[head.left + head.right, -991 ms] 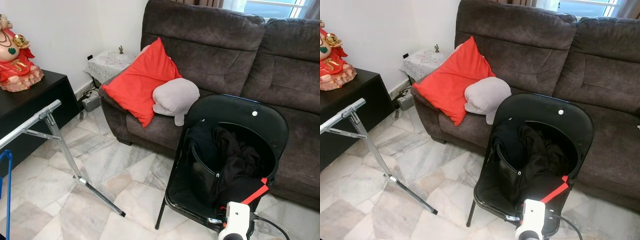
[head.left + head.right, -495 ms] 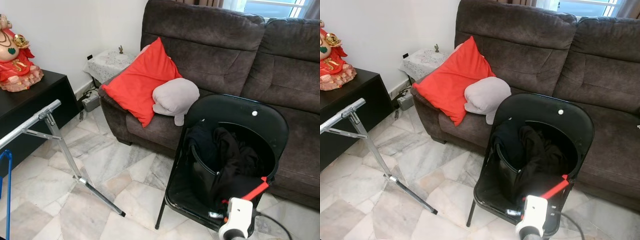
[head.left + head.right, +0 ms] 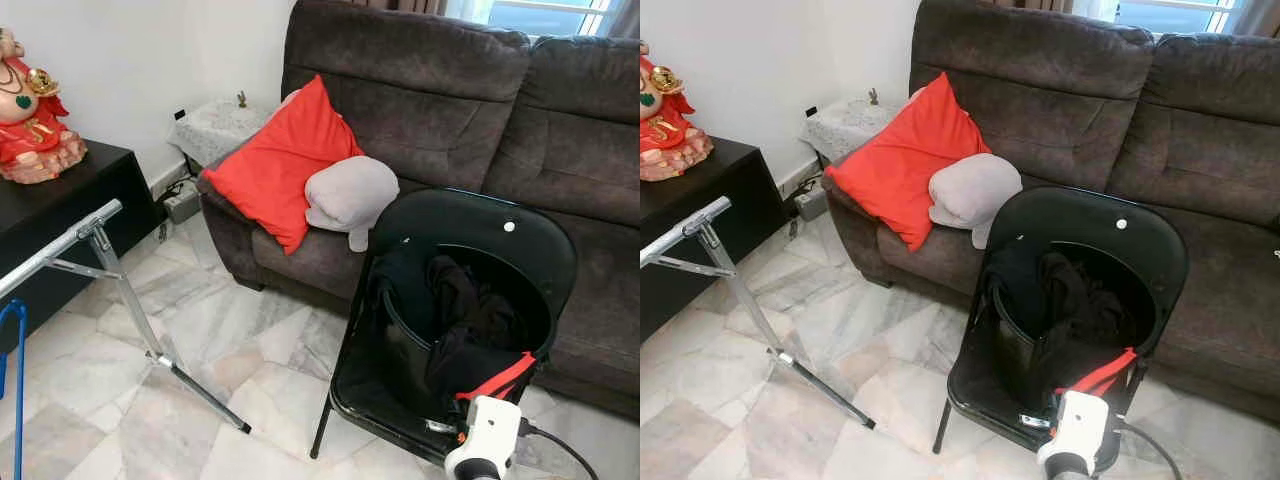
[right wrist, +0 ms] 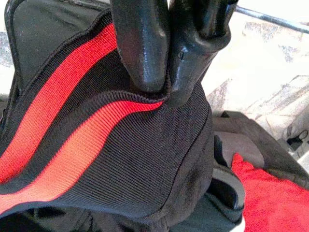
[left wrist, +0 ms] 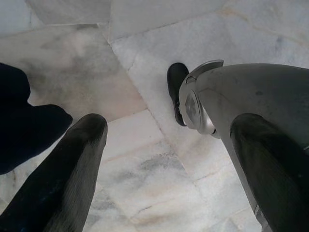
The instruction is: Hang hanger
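Note:
A black garment (image 3: 470, 320) with a red-striped ribbed band (image 3: 497, 377) lies heaped in a round black tub on a black folding chair (image 3: 540, 240). My right gripper (image 4: 166, 89) is shut on the edge of that band (image 4: 72, 145), and its white wrist (image 3: 487, 442) shows at the chair's front. A blue hanger (image 3: 17, 390) hangs at the far left edge, below the metal drying rack (image 3: 80, 240). My left gripper (image 5: 169, 123) is open, pointing down at the marble floor with nothing between its fingers (image 5: 82, 145).
A dark brown sofa (image 3: 450, 90) with a red cushion (image 3: 275, 165) and a grey pillow (image 3: 350, 190) stands behind the chair. A black cabinet (image 3: 60, 200) with a red figurine (image 3: 30, 110) is at the left. The rack's leg (image 3: 200, 395) crosses the marble floor.
My right wrist has shifted a little to the right, drawing the red-striped band out from the heap toward the chair's front edge. The rack and hanger stay put.

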Controlling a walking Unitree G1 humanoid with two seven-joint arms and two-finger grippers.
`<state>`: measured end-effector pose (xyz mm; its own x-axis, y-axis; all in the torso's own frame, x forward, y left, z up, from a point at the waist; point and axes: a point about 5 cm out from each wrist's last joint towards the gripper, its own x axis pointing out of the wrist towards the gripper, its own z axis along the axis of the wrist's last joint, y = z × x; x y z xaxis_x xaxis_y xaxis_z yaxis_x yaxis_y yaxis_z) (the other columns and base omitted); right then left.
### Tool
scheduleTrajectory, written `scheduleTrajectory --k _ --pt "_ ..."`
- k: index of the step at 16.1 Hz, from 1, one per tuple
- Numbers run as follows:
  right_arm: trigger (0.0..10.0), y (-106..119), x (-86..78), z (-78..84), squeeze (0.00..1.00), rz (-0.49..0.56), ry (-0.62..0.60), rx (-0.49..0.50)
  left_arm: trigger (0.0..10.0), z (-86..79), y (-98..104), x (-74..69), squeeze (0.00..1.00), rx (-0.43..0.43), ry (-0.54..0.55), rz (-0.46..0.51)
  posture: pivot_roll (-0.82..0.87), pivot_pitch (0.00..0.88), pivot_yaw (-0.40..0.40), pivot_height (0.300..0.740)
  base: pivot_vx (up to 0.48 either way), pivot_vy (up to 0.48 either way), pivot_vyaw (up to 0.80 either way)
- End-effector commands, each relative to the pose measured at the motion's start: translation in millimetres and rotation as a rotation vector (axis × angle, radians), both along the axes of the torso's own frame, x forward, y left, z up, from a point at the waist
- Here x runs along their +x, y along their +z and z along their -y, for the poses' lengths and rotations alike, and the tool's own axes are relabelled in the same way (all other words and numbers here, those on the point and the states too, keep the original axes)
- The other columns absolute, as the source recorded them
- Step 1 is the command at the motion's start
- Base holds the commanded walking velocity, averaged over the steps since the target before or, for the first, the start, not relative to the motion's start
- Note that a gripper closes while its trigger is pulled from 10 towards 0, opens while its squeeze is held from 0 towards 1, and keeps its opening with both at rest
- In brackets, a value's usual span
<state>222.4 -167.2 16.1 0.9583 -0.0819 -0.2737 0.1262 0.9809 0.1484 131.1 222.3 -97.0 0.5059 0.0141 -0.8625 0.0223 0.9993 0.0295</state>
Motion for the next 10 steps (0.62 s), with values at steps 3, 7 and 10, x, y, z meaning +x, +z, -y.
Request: scheduleTrajectory --k 3,7,10 --pt "10.0 5 -6.3 0.1 1.0 0.025 -0.01 -0.004 10.0 -2.2 -2 -6.2 0.0 0.009 -0.01 -0.021 -0.01 0.066 0.022 0.74 0.0 0.0 0.0" --pt "10.0 10 -9.7 2.9 1.0 0.041 -0.019 -0.019 10.0 -1.9 -2 -5.9 0.0 0.009 -0.011 -0.021 -0.02 0.069 0.019 0.74 0.0 0.0 0.0" --pt "10.0 16 -16.0 2.6 1.0 0.05 -0.01 -0.054 10.0 -2.0 -2 -5.6 0.0 0.011 -0.011 -0.021 -0.02 0.073 0.018 0.74 0.0 0.0 0.0"
